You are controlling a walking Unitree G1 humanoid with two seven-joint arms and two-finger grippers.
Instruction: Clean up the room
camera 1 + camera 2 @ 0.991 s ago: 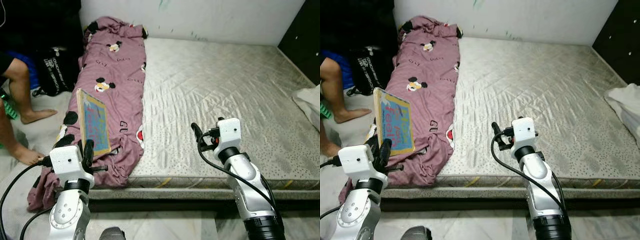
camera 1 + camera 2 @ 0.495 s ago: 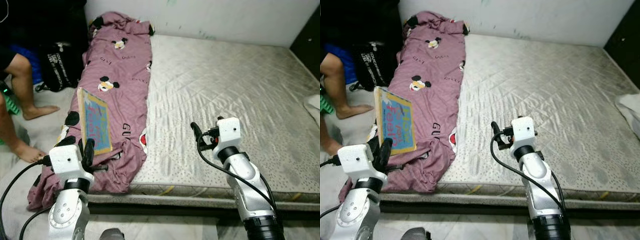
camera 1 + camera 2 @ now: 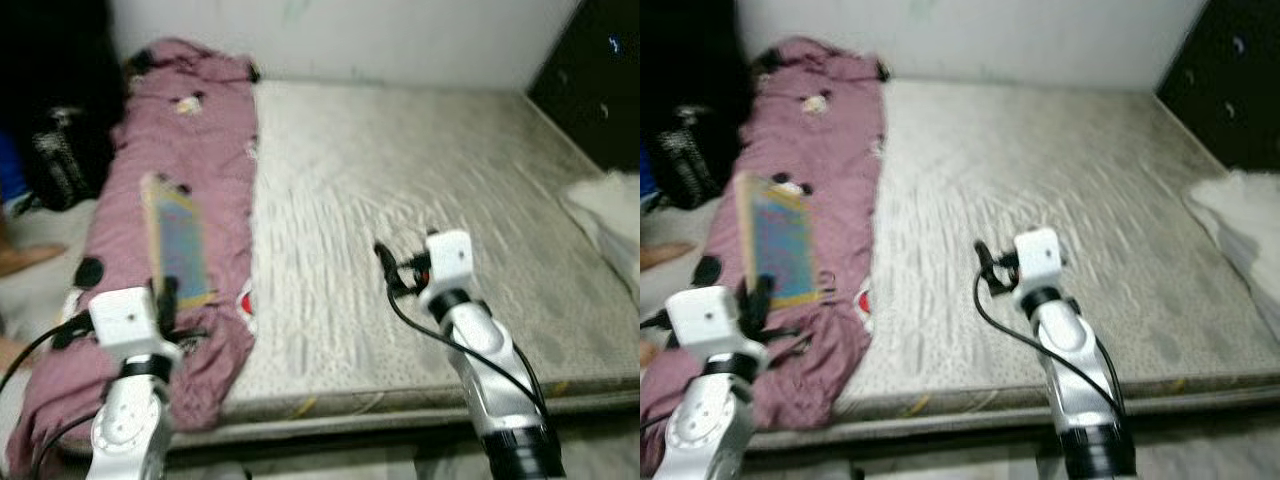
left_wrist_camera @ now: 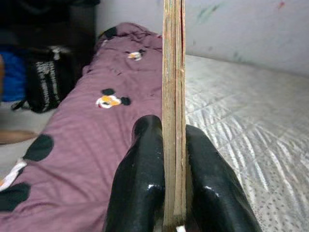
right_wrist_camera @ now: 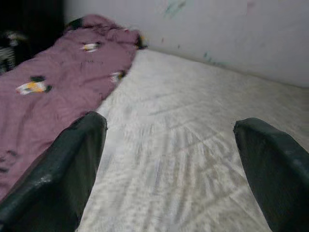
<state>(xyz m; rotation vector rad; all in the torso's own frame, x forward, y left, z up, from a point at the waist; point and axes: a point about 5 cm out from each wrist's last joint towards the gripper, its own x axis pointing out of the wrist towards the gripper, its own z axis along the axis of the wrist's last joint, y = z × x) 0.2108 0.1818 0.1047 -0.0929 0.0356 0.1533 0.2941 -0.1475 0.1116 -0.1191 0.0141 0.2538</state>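
Book (image 3: 177, 240) carried upright, not yet put away.
Left gripper (image 4: 173, 164) clamps it above the purple blanket (image 3: 180, 170) on the bed (image 3: 420, 200); right gripper (image 5: 174, 169) hangs open beside it.

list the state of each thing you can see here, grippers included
left gripper: shut on the book, at the bed's left edge
book: held upright, edge-on between the gripper's fingers
right gripper: open, holding nothing, over the mattress
purple blanket: bunched along the mattress's left side, end hanging over the near edge
mattress: bare
black bag: standing on the floor
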